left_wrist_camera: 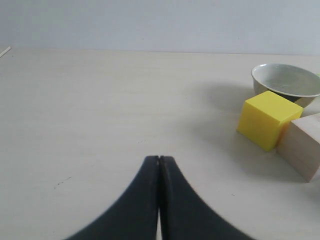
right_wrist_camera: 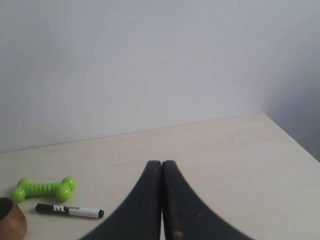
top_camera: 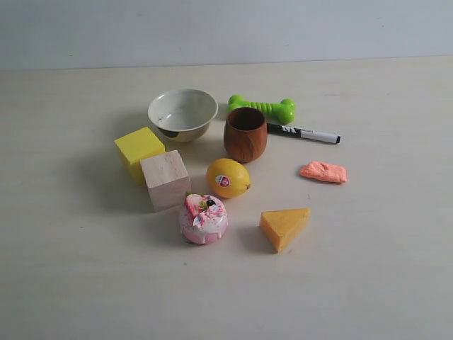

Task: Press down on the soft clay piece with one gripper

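Observation:
The soft clay piece (top_camera: 323,172), a small lumpy salmon-orange slab, lies flat on the table to the right of the lemon (top_camera: 227,178) and below the marker (top_camera: 304,133). Neither arm shows in the exterior view. In the left wrist view my left gripper (left_wrist_camera: 159,159) is shut with nothing in it, over bare table away from the yellow block (left_wrist_camera: 268,119). In the right wrist view my right gripper (right_wrist_camera: 161,163) is shut and empty too. The clay is out of both wrist views.
Around the clay stand a wooden cup (top_camera: 245,134), green toy bone (top_camera: 262,108), white bowl (top_camera: 182,113), yellow block (top_camera: 139,150), wooden block (top_camera: 165,179), pink frosted cake toy (top_camera: 203,219) and cheese wedge (top_camera: 284,227). The table's right edge (right_wrist_camera: 292,141) shows in the right wrist view.

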`<move>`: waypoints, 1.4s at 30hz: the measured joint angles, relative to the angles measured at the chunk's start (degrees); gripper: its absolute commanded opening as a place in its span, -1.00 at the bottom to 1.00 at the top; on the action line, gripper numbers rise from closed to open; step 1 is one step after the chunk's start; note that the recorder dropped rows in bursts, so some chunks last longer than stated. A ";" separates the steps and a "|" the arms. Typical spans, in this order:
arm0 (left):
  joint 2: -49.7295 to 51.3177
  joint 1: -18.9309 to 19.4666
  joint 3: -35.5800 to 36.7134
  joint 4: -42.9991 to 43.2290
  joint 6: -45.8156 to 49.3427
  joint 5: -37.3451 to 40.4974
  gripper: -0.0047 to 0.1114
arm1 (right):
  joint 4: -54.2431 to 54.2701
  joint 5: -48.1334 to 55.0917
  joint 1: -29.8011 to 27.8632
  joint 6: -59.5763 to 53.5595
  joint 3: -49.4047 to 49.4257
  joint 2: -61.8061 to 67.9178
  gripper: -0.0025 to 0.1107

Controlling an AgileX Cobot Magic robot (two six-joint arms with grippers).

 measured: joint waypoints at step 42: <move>0.00 0.00 0.00 0.00 0.00 0.00 -0.92 | 0.59 -8.44 -0.03 -1.11 28.01 -17.11 -0.96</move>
